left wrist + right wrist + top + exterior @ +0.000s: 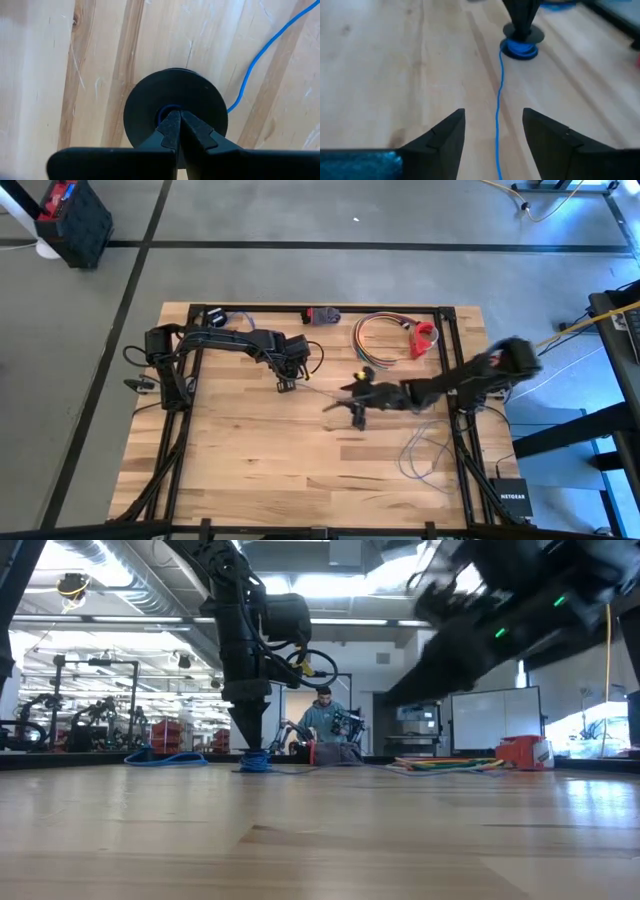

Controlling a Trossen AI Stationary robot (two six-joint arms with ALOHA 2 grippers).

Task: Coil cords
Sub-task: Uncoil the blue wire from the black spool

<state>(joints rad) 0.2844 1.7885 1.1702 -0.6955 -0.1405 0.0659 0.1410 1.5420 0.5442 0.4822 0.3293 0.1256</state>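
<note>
The left gripper [287,385] sits in the upper centre-left of the high view, its fingers pressed together over a small black disc on the table [250,470]; the right gripper [352,405] sits near the frame centre, reaching in from the right, motion-blurred, with its fingers spread and nothing between them. A thin cord [320,394] runs between the two grippers, and its loose loops [425,455] lie at the lower right of the table. A coiled multicoloured cable bundle [385,335] with a red part lies at the upper centre-right. In the low view, the left gripper [250,745] stands upright at centre-left, tip down on a small wound bundle of blue cord [255,764]; the right arm fills the upper right of the frame, blurred. A person [325,725] is seated in the room behind the table. In the left wrist view, the closed fingers [172,135] rest on the centre of the black disc [175,107], and the blue cord [260,55] leads off to the upper right. In the right wrist view, the two fingers [445,140] stand wide apart at the bottom of the frame, with the blue cord [498,100] running between them, untouched, up to the disc [521,47] under the left gripper at the top centre.
</note>
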